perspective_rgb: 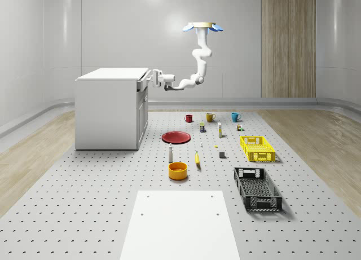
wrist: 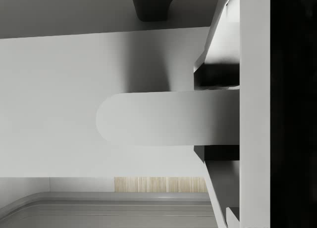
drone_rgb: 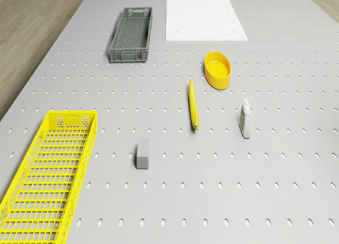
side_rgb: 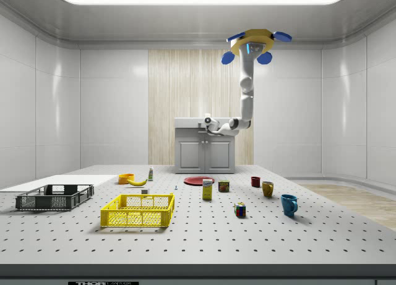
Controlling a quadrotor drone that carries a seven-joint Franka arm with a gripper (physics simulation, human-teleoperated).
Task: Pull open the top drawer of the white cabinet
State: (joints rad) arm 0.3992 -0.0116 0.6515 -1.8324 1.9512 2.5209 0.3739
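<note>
The white cabinet (perspective_rgb: 107, 108) (side_rgb: 204, 152) stands at the whole-scene view's left, on the perforated table. Its top drawer (perspective_rgb: 142, 86) (side_rgb: 204, 131) faces the objects on the table. My drone (perspective_rgb: 203, 27) (side_rgb: 250, 45) hovers high above the table, to the front of the cabinet. The arm hangs down and bends toward the cabinet. The gripper (perspective_rgb: 151, 76) (side_rgb: 208, 120) is right at the cabinet's upper front edge, level with the drawer's top. The wrist view shows a rounded white handle (wrist: 158, 118) very close, sticking out from a white panel. I cannot tell how far out the drawer stands.
In front of the cabinet lie a red plate (perspective_rgb: 176, 137), an orange bowl (perspective_rgb: 177, 170) (drone_rgb: 217, 69), a banana (perspective_rgb: 197, 158) (drone_rgb: 193, 105) and a bottle (drone_rgb: 244, 118). Further off are a yellow crate (perspective_rgb: 258, 148) (drone_rgb: 50, 170), a dark crate (perspective_rgb: 257, 188) (drone_rgb: 132, 33), a grey block (drone_rgb: 143, 154) and several mugs.
</note>
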